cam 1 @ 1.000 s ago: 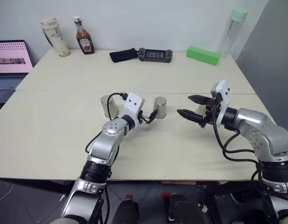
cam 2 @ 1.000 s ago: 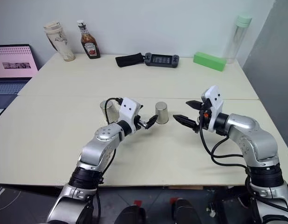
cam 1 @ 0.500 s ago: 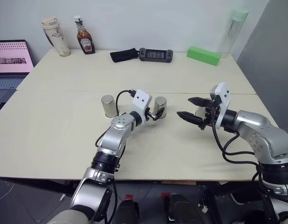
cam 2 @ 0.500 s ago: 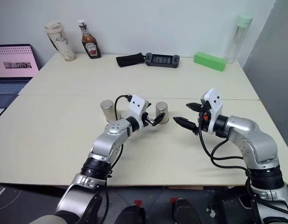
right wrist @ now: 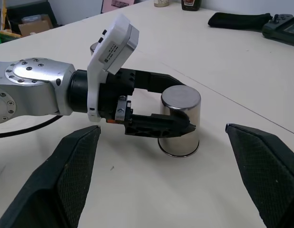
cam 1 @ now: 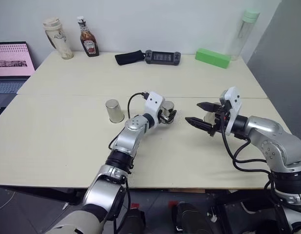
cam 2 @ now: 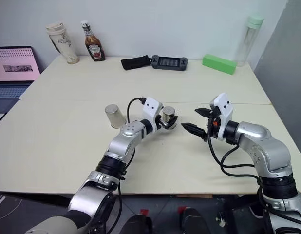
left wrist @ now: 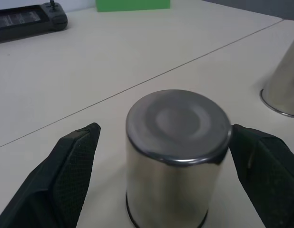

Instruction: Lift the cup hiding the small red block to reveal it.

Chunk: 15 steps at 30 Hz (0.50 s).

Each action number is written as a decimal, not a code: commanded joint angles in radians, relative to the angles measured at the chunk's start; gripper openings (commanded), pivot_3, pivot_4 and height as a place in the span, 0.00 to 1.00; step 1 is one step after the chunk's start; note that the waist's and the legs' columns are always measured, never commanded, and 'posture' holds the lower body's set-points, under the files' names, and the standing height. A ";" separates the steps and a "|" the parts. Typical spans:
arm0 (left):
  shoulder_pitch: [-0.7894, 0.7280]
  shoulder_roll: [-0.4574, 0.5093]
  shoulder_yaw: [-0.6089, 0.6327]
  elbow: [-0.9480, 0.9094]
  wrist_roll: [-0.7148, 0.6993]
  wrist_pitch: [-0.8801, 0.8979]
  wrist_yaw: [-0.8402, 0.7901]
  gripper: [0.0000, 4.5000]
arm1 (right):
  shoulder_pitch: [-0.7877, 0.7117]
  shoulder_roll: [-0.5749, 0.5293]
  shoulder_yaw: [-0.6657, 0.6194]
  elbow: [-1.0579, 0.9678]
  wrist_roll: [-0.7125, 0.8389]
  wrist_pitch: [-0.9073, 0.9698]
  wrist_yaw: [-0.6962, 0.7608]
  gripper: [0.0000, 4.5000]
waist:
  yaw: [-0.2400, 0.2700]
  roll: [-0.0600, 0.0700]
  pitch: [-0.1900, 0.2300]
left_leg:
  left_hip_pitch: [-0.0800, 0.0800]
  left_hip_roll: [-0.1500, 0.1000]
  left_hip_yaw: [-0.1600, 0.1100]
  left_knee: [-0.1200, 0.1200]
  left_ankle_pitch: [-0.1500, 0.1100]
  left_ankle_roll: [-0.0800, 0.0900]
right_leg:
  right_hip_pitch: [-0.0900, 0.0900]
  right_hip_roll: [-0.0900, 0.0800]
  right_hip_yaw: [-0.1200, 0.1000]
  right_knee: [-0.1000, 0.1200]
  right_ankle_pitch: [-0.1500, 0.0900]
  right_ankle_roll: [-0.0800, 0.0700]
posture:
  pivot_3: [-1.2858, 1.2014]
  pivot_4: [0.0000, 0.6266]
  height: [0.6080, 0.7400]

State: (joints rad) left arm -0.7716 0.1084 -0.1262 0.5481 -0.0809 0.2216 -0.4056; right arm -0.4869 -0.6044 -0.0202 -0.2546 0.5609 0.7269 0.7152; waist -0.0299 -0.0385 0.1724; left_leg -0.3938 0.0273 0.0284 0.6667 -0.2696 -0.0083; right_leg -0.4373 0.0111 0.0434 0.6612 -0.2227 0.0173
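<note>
Three silver cups stand upside down on the table: one at the left [cam 1: 112,110], one in the middle [cam 1: 167,105] and one at the right. My left gripper [cam 1: 170,117] is open, with one black finger on each side of the middle cup [left wrist: 178,118]; a small gap shows at each finger [left wrist: 73,161]. The rim of another cup [left wrist: 285,80] appears in the left wrist view. My right gripper [cam 1: 193,111] hangs open just right of the middle cup [right wrist: 180,118], pointing at it and holding nothing. The small red block is hidden.
Along the table's far edge [cam 1: 141,48] stand a beige travel mug [cam 1: 56,38], a ketchup bottle [cam 1: 86,39], a black pouch [cam 1: 129,57], a black controller [cam 1: 162,56], a green block [cam 1: 212,57] and a tall clear bottle [cam 1: 243,31]. A laptop [cam 1: 11,63] sits at the far left.
My left gripper has reached forward and to the right, from short of the middle cup to astride it, staying open. The right arm has kept still.
</note>
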 commanded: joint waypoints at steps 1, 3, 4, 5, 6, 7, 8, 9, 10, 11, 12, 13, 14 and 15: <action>-0.049 -0.026 0.015 0.034 -0.004 -0.054 -0.014 0.90 | -0.006 -0.002 -0.029 -0.043 0.007 -0.008 -0.007 1.00 | 0.001 0.000 0.000 | 0.000 0.000 0.000 0.000 0.000 0.000 | 0.000 0.000 0.000 0.000 0.000 0.000 | 0.52 0.24 1.00; -0.059 -0.035 0.019 0.051 -0.004 -0.064 -0.017 0.80 | -0.006 -0.002 -0.032 -0.046 0.008 -0.008 -0.009 1.00 | 0.002 0.000 0.000 | -0.001 0.000 0.000 0.000 0.000 0.000 | 0.000 0.000 0.000 0.000 0.000 0.000 | 0.52 0.24 1.00; -0.060 -0.038 0.019 0.055 -0.004 -0.063 -0.020 0.75 | -0.006 -0.002 -0.033 -0.048 0.008 -0.007 -0.010 1.00 | 0.002 0.000 0.000 | -0.001 0.000 0.000 0.000 0.000 0.000 | 0.000 0.000 0.000 0.000 0.000 0.000 | 0.52 0.24 1.00; -0.060 -0.040 0.019 0.058 -0.002 -0.063 -0.021 0.69 | -0.005 -0.002 -0.033 -0.049 0.009 -0.007 -0.011 1.00 | 0.001 0.000 0.000 | -0.001 0.000 0.000 0.000 0.000 0.000 | 0.000 0.000 0.000 -0.001 0.000 0.000 | 0.52 0.24 1.00; -0.059 -0.041 0.019 0.059 0.000 -0.062 -0.022 0.64 | -0.005 -0.002 -0.033 -0.050 0.009 -0.007 -0.012 1.00 | 0.001 0.000 0.000 | -0.001 0.000 0.000 0.000 0.000 0.000 | 0.000 0.000 0.000 -0.001 0.000 0.000 | 0.52 0.24 1.00; -0.057 -0.042 0.021 0.059 0.001 -0.063 -0.023 0.60 | -0.006 -0.001 -0.033 -0.050 0.009 -0.008 -0.013 1.00 | 0.000 0.000 0.000 | -0.001 0.000 0.000 0.000 0.000 0.000 | 0.000 0.000 0.000 -0.001 0.000 0.000 | 0.52 0.24 1.00; -0.056 -0.041 0.023 0.058 0.001 -0.062 -0.023 0.59 | -0.006 -0.001 -0.033 -0.050 0.009 -0.008 -0.014 1.00 | 0.000 0.000 0.000 | -0.001 0.000 0.000 0.000 0.000 0.000 | 0.000 0.000 0.000 -0.001 0.000 0.000 | 0.52 0.24 1.00; -0.053 -0.038 0.025 0.053 0.002 -0.062 -0.025 0.59 | -0.006 0.000 -0.033 -0.051 0.010 -0.009 -0.014 1.00 | 0.000 0.000 0.000 | -0.001 0.000 0.000 0.000 0.000 0.000 | 0.000 0.000 0.000 -0.001 0.000 0.000 | 0.52 0.24 1.00; -0.051 -0.034 0.027 0.045 0.001 -0.061 -0.026 0.59 | -0.006 0.000 -0.033 -0.051 0.010 -0.009 -0.015 1.00 | 0.000 0.000 0.000 | -0.001 0.000 0.000 0.000 0.000 0.000 | 0.000 0.000 0.000 0.000 0.000 0.000 | 0.52 0.24 1.00; -0.048 -0.030 0.031 0.035 -0.001 -0.058 -0.027 0.59 | -0.006 0.001 -0.032 -0.051 0.011 -0.009 -0.015 1.00 | 0.000 0.000 0.000 | -0.001 0.000 0.000 0.000 0.000 0.000 | 0.000 0.000 0.000 0.000 0.000 0.000 | 0.52 0.24 1.00; -0.045 -0.026 0.033 0.025 -0.004 -0.054 -0.029 0.59 | -0.006 0.001 -0.032 -0.052 0.012 -0.009 -0.015 1.00 | 0.000 0.000 0.000 | -0.001 0.000 0.000 0.000 0.000 0.000 | 0.000 0.000 0.000 0.000 0.000 0.000 | 0.52 0.24 1.00; -0.040 -0.019 0.036 0.007 -0.008 -0.046 -0.034 0.59 | -0.006 0.001 -0.032 -0.053 0.013 -0.009 -0.015 1.00 | 0.000 0.000 0.000 | 0.000 0.000 0.000 0.000 0.000 0.000 | 0.000 0.000 0.000 0.000 0.000 0.000 | 0.52 0.24 1.00; -0.036 -0.015 0.037 -0.004 -0.010 -0.040 -0.038 0.59 | -0.006 0.001 -0.031 -0.053 0.014 -0.009 -0.014 1.00 | 0.000 0.000 0.000 | 0.000 0.000 0.000 0.000 0.000 0.000 | 0.000 0.000 0.000 0.000 0.000 0.000 | 0.52 0.24 1.00; -0.030 -0.009 0.038 -0.020 -0.013 -0.033 -0.043 0.59 | -0.006 0.001 -0.030 -0.054 0.015 -0.009 -0.014 1.00 | 0.000 0.000 0.000 | 0.000 0.000 0.000 0.000 0.000 0.000 | 0.000 0.000 0.000 0.000 0.000 0.000 | 0.52 0.24 1.00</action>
State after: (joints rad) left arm -0.7975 0.0897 -0.1052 0.5941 -0.0821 0.1891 -0.4341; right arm -0.4869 -0.6036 -0.0203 -0.2695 0.5629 0.7273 0.6988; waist -0.0303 -0.0385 0.1724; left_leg -0.3941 0.0275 0.0284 0.6667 -0.2696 -0.0083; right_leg -0.4376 0.0112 0.0433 0.6612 -0.2226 0.0173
